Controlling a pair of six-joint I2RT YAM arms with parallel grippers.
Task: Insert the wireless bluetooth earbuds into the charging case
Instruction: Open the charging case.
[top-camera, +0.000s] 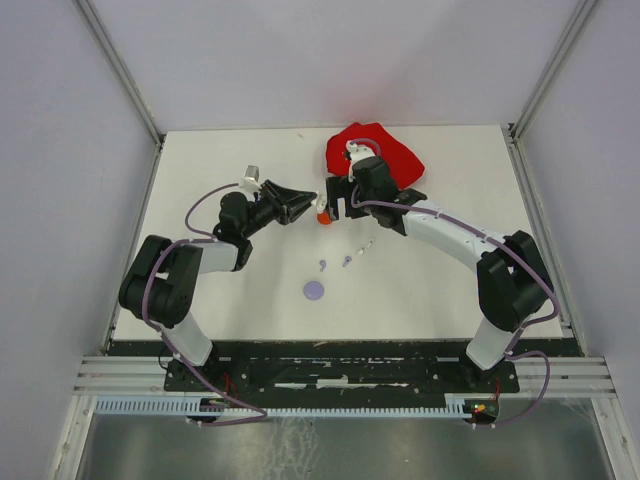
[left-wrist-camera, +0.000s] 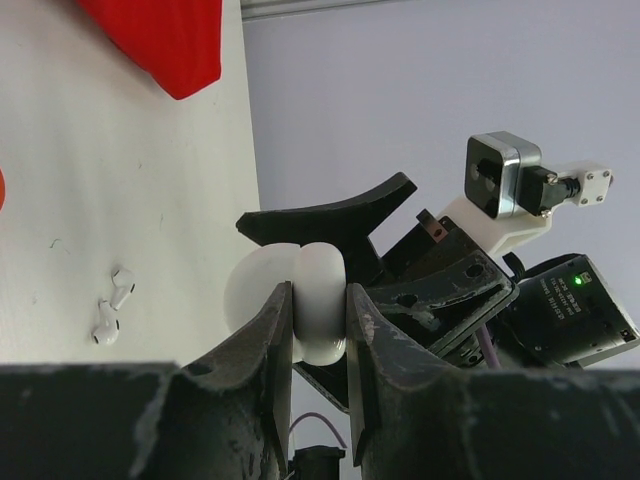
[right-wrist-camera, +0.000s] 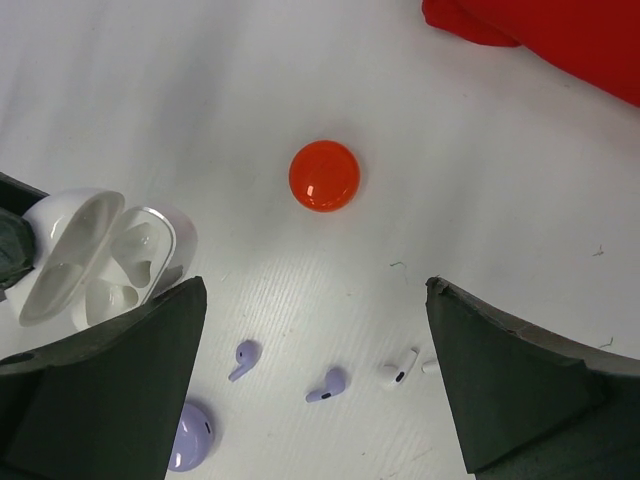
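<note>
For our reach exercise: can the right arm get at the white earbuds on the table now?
Probably yes: the right gripper hangs open and empty above the white earbuds, which lie uncovered on the table.

Nothing legible from where I stand. The black module (left-wrist-camera: 575, 305) with the green light, seen in the left wrist view, has pale specks on its face, too small to make out as print. The white charging case (right-wrist-camera: 100, 255) looks plain.

Black-and-white arms (top-camera: 450, 232), purple cables (top-camera: 189, 212)
</note>
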